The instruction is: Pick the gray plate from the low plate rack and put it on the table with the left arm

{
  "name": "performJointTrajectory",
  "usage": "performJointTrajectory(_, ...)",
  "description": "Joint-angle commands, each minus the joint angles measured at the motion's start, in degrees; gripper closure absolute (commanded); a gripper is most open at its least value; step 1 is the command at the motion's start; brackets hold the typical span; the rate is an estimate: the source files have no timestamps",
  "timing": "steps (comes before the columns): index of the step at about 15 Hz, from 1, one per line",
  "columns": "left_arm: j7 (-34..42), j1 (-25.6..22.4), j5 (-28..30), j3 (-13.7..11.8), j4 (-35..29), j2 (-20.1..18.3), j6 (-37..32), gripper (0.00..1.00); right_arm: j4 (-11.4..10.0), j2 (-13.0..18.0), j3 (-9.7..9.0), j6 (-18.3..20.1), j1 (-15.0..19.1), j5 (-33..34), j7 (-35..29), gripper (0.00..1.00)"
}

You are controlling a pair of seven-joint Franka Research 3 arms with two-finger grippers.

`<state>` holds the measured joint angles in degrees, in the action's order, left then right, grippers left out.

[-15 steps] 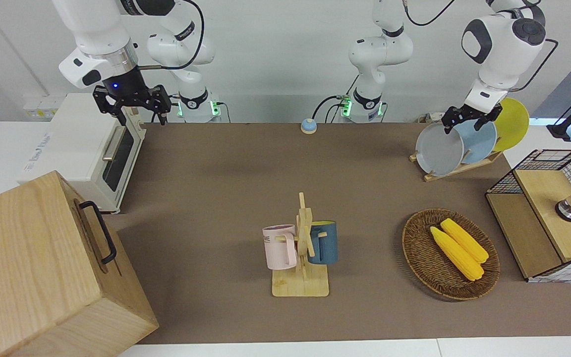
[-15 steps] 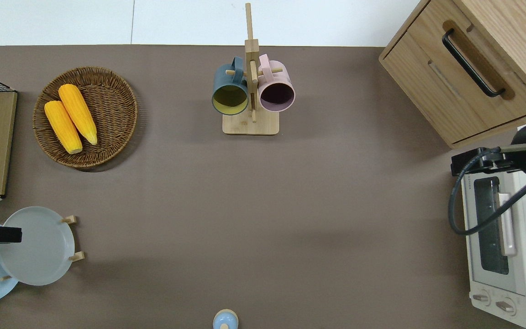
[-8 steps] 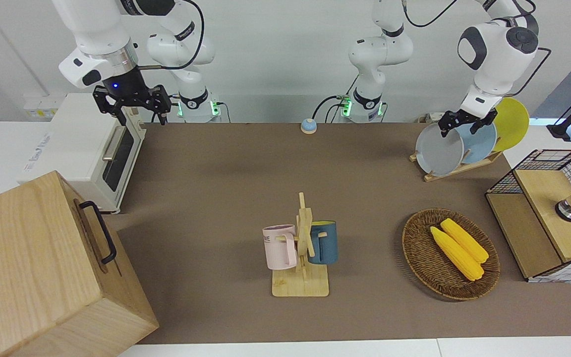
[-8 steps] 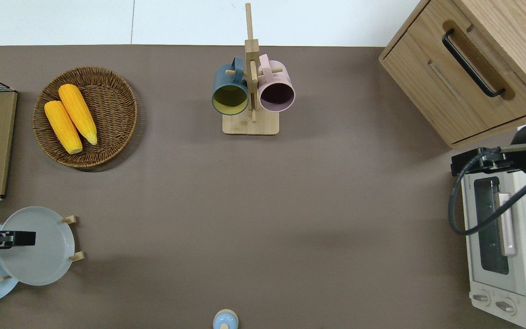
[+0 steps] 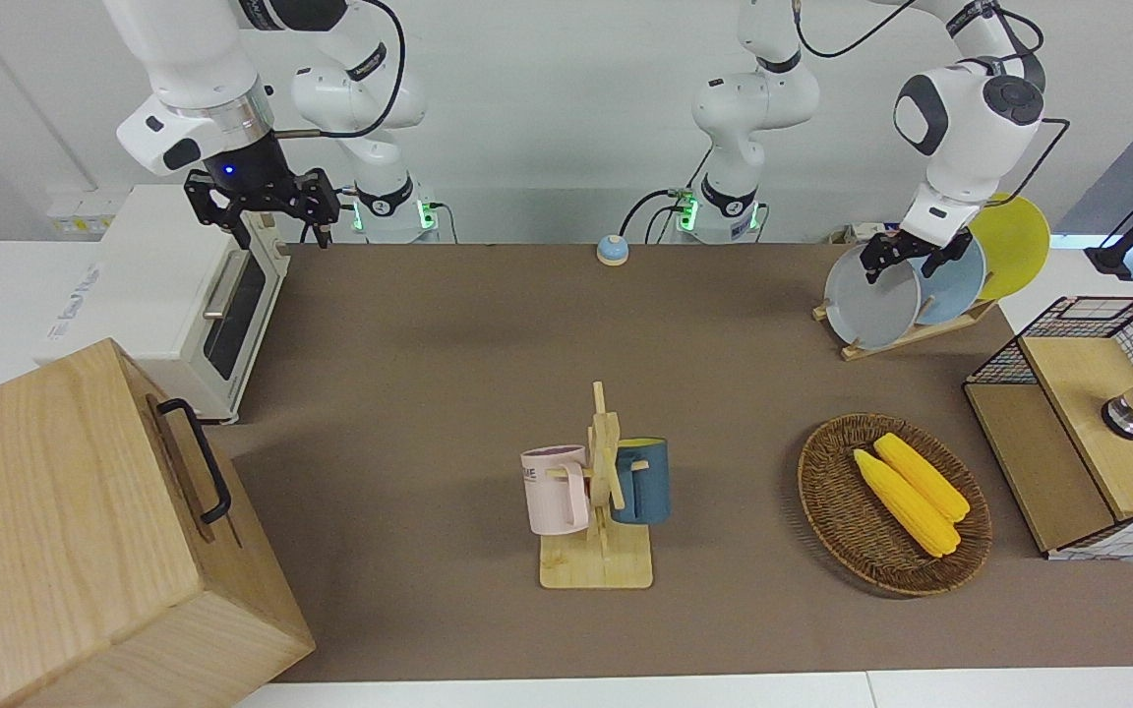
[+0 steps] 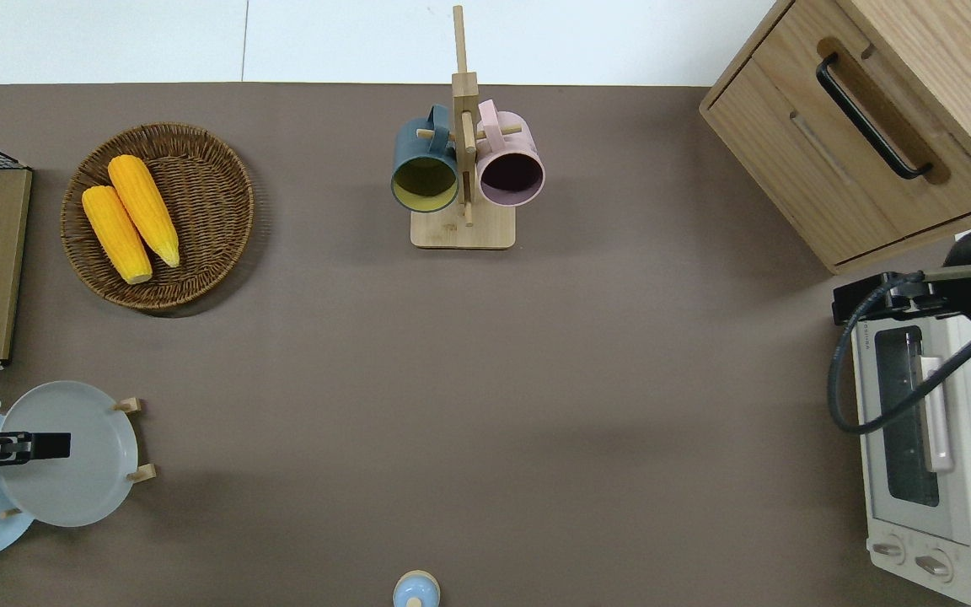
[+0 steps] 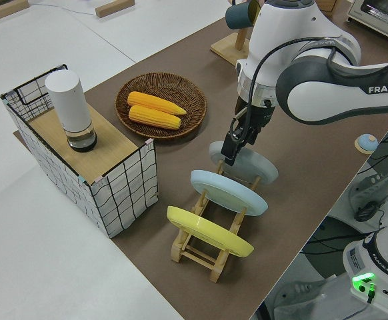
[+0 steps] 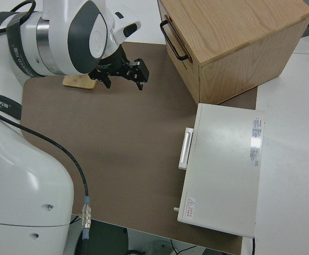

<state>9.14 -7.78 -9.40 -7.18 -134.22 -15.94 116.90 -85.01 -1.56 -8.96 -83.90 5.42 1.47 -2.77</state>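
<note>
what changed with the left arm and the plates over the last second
The left gripper has moved down to the gray plate's upper rim, with the arm following. It has not closed on the rim. The gray plate, light blue plate and yellow plate are unmoved in the low plate rack. The right arm stayed parked.

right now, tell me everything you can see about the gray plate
The gray plate is round, pale gray and matte, with a shallow raised rim. It stands tilted in the low plate rack, in the slot toward the right arm's end, beside the light blue plate. The left hand is at its upper rim, fingers either side of the edge. They are not yet closed on it.
</note>
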Motion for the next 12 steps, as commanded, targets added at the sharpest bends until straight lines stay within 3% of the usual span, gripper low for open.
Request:
performJointTrajectory(1,0.44,-0.65,-1.41,0.23,-2.45,-1.73,1.93,0.06,0.37,-0.02,0.34,0.05,-0.41,-0.15,-0.22,0.017)
performJointTrajectory(2,0.35,-0.65,-1.41,0.32,-2.45,-1.73,1.93,0.12,0.37,-0.02,0.34,0.14,-0.41,-0.15,-0.22,0.017)
performJointTrajectory(5,0.09,-0.65,-1.41,0.24,-2.45,-1.73,1.84,0.55,0.37,-0.02,0.34,0.05,-0.41,-0.15,-0.22,0.017)
performJointTrajectory(9,0.18,-0.57,-1.41,0.32,-2.45,-1.46,1.75,1.0,0.37,-0.02,0.34,0.05,-0.41,-0.15,-0.22,0.017)
performJointTrajectory(12,0.35,-0.39,-1.41,0.32,-2.45,-1.29,1.4,1.0,0.37,-0.02,0.34,0.05,-0.41,-0.15,-0.22,0.017)
